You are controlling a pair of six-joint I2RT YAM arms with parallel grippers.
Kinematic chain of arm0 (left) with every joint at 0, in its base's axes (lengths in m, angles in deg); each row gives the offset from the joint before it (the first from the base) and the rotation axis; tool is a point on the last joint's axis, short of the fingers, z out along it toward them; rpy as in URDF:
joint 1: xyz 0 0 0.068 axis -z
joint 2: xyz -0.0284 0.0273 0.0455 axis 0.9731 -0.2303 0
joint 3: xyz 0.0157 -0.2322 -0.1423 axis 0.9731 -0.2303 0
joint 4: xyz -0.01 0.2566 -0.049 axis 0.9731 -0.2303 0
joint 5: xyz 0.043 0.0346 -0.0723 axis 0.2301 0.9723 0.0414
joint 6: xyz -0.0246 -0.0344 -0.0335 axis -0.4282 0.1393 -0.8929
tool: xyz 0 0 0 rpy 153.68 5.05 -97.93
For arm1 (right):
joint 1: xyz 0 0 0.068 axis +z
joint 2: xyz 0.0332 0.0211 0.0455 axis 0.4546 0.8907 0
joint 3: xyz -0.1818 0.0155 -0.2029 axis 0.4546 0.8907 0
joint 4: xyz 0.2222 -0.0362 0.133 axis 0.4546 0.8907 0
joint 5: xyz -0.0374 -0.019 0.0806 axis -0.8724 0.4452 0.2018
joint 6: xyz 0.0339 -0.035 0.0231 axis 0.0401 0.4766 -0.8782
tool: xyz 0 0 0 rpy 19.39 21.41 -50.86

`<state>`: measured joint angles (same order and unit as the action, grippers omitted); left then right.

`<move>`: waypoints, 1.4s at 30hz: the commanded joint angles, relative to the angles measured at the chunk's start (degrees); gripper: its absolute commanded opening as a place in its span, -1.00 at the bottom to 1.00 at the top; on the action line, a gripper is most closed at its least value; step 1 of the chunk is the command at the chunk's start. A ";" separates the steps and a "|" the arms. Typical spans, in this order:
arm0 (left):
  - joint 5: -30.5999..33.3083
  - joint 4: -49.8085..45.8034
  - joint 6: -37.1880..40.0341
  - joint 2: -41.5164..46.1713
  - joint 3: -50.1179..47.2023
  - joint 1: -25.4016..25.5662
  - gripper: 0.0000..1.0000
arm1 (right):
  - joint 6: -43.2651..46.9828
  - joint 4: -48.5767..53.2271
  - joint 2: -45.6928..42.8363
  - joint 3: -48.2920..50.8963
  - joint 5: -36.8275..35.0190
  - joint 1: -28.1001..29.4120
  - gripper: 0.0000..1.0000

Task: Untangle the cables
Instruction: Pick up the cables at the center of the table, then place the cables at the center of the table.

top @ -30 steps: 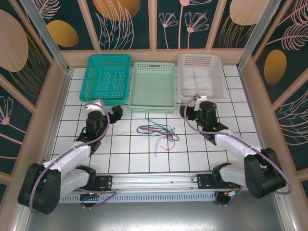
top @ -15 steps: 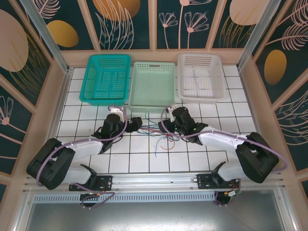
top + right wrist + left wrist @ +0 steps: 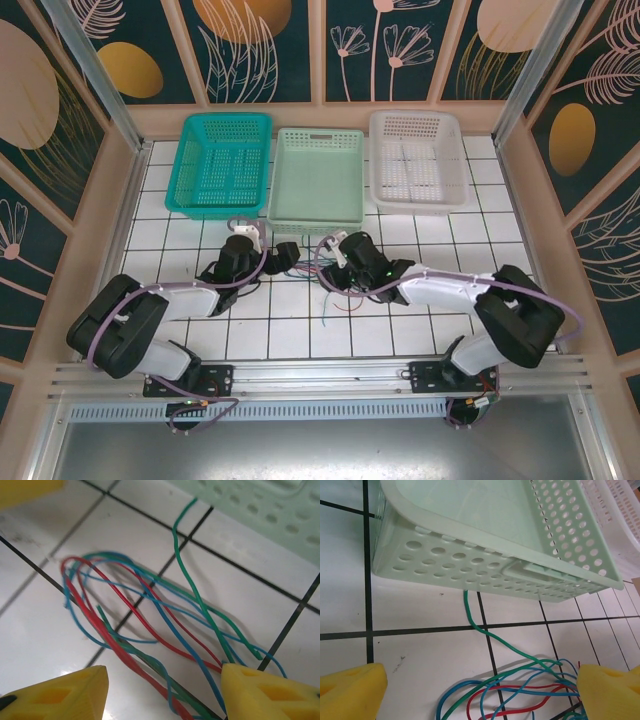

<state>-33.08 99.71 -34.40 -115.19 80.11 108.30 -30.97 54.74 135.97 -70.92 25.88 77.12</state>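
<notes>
Cables (image 3: 336,292) lie in a loose tangle on the white tiled table (image 3: 450,235), just in front of the pale green basket (image 3: 318,225) and between your two claws. From above, your left claw (image 3: 285,252) sits just left of the heap and your right claw (image 3: 335,262) is over its right part, both low near the tiles.

Your left wrist camera shows the left claw (image 3: 477,692) spread wide with nothing in it. Its yellow pads (image 3: 350,690) stand at the far corners, and the red, blue and green cables (image 3: 510,690) lie ahead between them. One green strand runs off alone to the foot of the basket (image 3: 470,565).

Your right wrist camera shows the right claw (image 3: 165,695) open too, gripping nothing. The looped cables (image 3: 150,625) lie flat on the tile and trail down between its pads (image 3: 60,695). The strands cross one another several times, so they are not yet separated.
</notes>
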 commanded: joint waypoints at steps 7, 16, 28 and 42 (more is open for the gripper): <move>2.19 1.02 -2.47 2.01 0.77 0.11 0.97 | 3.75 -2.87 6.74 -3.28 -1.53 0.18 -0.19; 4.36 -1.37 -1.28 4.61 0.68 0.13 0.98 | 1.42 -5.42 -1.68 0.51 -0.71 0.19 -0.94; -2.15 4.67 -0.03 3.71 0.61 0.16 0.92 | 2.44 -6.92 -10.38 3.81 4.43 -2.79 -0.97; -2.23 6.64 -1.67 2.98 -1.72 0.29 0.58 | 5.46 -2.35 -6.81 4.66 0.60 -1.75 -0.72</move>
<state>-35.25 103.73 -35.66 -112.09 79.67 108.30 -27.15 50.76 127.57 -66.02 29.04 74.87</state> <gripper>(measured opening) 0.798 0.136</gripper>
